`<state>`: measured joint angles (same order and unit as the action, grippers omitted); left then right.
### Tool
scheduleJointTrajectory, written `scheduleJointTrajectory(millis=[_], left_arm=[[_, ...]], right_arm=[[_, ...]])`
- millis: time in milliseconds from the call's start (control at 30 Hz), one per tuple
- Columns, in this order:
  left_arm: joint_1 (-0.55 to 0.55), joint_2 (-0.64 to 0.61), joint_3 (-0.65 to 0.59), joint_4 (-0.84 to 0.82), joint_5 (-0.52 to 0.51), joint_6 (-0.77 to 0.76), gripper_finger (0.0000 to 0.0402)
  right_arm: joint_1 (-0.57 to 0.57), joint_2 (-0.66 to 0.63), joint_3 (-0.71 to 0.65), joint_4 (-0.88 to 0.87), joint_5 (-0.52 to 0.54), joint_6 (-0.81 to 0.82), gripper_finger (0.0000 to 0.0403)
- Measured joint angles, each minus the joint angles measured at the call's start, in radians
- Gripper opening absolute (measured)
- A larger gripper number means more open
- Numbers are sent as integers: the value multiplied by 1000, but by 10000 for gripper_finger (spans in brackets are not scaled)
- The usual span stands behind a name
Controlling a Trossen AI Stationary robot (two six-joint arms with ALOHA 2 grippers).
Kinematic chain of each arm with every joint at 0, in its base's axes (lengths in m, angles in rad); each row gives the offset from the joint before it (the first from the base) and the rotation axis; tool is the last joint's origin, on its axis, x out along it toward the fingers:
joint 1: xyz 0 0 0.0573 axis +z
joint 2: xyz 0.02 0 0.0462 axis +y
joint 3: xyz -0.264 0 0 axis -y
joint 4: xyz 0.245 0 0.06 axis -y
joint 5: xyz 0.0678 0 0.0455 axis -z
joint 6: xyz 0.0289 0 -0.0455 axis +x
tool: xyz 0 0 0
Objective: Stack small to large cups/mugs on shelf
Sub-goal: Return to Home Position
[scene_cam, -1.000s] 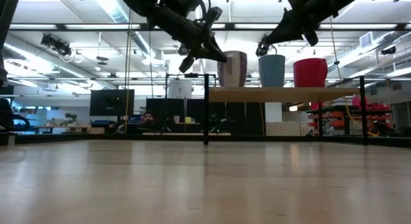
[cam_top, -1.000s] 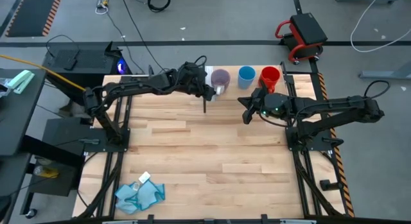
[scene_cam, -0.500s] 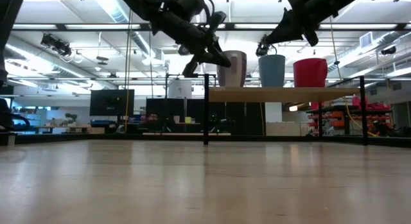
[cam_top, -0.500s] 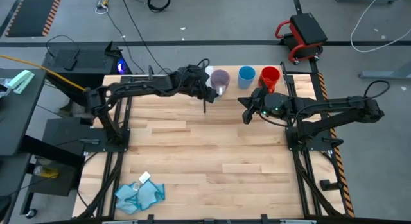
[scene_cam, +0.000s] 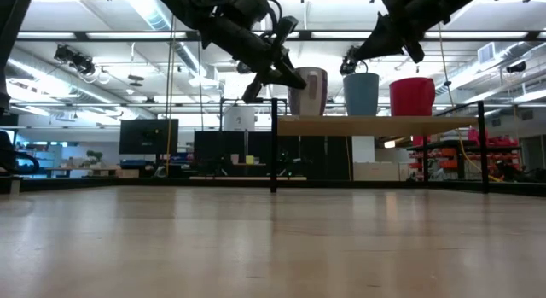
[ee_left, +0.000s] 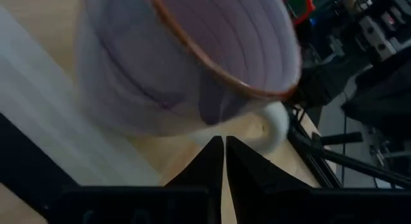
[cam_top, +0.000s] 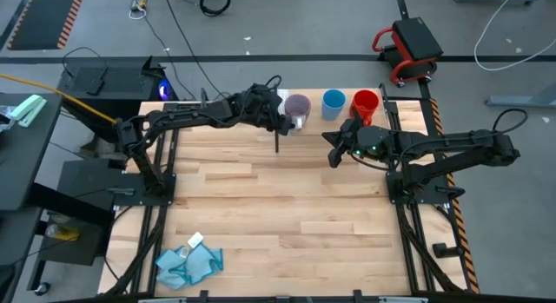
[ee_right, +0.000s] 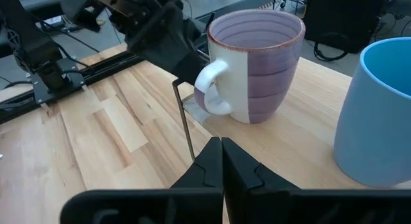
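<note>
Three cups stand upright in a row on the shelf (cam_top: 334, 122) at the table's far edge. They are the purple-grey mug (cam_top: 298, 104) at the shelf's left end, the light-blue cup (cam_top: 334, 102) and the red mug (cam_top: 365, 102). The purple-grey mug's white handle (ee_right: 212, 89) points toward the table's near side. My left gripper (cam_top: 287, 122) is shut, with its tips right at that mug beside the handle. My right gripper (cam_top: 333, 157) is shut on nothing and hangs in front of the shelf, near the light-blue cup (ee_right: 379, 115). My left gripper has its shut fingertips (ee_left: 215, 147) right at the purple-grey mug's lower wall, next to the root of the handle (ee_left: 276, 124). The handle is not between the fingers. Whether the tips touch the mug, I cannot tell. They come slanting down from the table's left.
The shelf's dark post (scene_cam: 273, 144) stands just below my left gripper. A crumpled blue cloth (cam_top: 189, 261) lies at the table's near left corner. The bare wooden tabletop (cam_top: 287, 207) stretches in front of the shelf. A red and black device (cam_top: 408, 47) sits on the floor beyond the table.
</note>
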<state>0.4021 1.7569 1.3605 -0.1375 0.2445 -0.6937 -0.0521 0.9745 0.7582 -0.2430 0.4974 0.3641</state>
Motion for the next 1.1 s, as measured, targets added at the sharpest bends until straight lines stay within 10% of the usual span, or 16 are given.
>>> scheduleJointTrajectory(millis=[500, 867, 1100], left_arm=[[18, -113, 1, -130, 4, 25, 19], [60, -116, 0, -155, -15, 37, 24], [70, -159, 0, -338, -21, 85, 16]], right_arm=[[10, -154, 29, -71, -1, 41, 0], [1, -92, 507, -718, 3, 25, 0], [63, -85, 471, -927, -70, 134, 2]])
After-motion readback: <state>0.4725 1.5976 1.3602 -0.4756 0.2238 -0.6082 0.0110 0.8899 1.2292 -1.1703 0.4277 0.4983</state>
